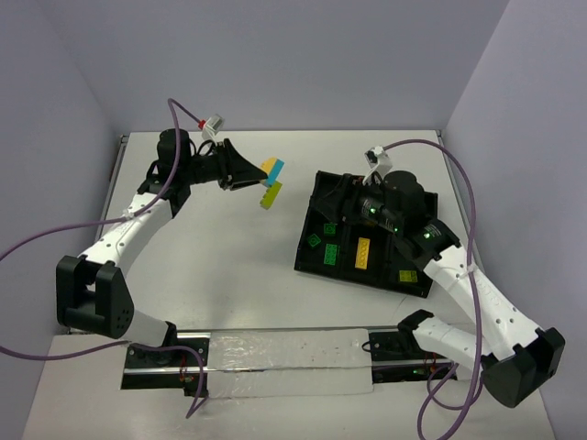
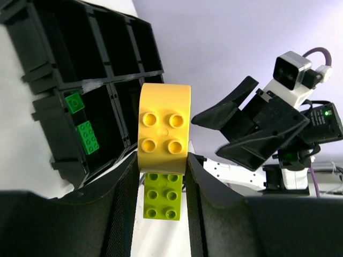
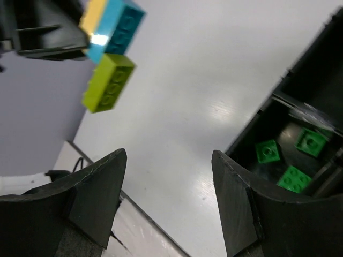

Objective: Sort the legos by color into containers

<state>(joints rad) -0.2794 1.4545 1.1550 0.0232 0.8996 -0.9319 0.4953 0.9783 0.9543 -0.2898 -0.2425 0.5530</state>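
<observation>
Legos in left gripper above white table, lavender walls

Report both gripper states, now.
Left gripper: shut on the stuck-together yellow, light blue and lime plastic bricks.
Right gripper: open, holding nothing.

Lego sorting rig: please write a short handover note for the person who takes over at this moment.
Left claw: shut on a joined stack of yellow, light blue and lime bricks, held above the table.
Right claw: open, empty, near the black tray.
Done: green bricks in one compartment, a yellow brick in another.
Left: pull the stack apart and sort its three bricks.
</observation>
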